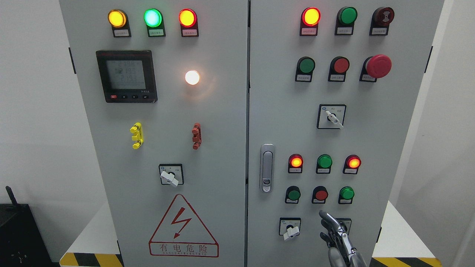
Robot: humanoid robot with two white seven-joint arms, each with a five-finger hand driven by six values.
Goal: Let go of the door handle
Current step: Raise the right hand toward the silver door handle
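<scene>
A grey electrical cabinet with two shut doors fills the head view. The silver door handle (267, 168) sits upright in its recess at the left edge of the right door (393, 155). My right hand (336, 233) rises from the bottom edge, right of the middle, below and to the right of the handle and apart from it. Its fingers (327, 218) are spread and hold nothing, in front of a rotary switch it partly hides. No left arm shows.
The right door carries lit and unlit buttons, a red emergency stop (377, 66) and rotary switches (331, 116) (290, 228). The left door has a meter display (127, 76), indicator lamps, a switch (170, 175) and a warning triangle (183, 225). A black box (20, 233) stands at lower left.
</scene>
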